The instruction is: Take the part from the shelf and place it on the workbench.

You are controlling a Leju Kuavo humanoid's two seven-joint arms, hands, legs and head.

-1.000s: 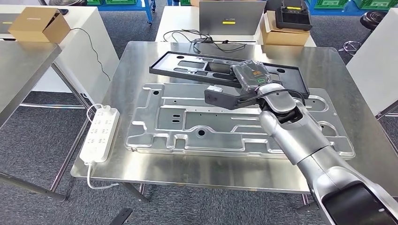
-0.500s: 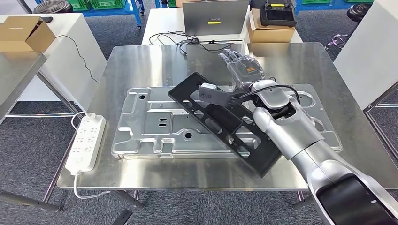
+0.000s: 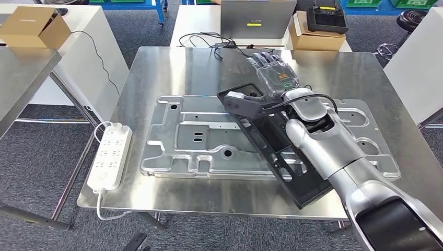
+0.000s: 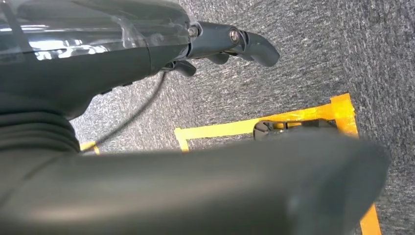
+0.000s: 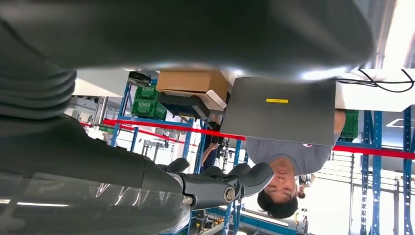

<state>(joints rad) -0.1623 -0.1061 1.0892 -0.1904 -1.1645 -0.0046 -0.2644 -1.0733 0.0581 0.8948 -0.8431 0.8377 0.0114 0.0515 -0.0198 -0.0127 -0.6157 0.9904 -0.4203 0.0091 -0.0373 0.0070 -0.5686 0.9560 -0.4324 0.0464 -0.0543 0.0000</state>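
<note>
Fingers of the right hand (image 3: 271,73) are stretched out flat and apart above the workbench (image 3: 156,68), holding nothing; the hand hovers just past the far end of the black part (image 3: 282,157). That part, a long black frame with cut-outs, lies diagonally on the workbench across the right half of the large silver stamped panel (image 3: 198,138), its near end reaching the table's front edge. The silver right forearm crosses over it. The left hand (image 4: 230,41) hangs over grey carpet marked with orange tape (image 4: 220,129); its fingers seem loosely curled with nothing in them, though the view is too close to be sure. A white power strip (image 3: 108,154) lies at the table's left edge. Behind the workbench a laptop (image 3: 258,18) sits on a white desk.
</note>
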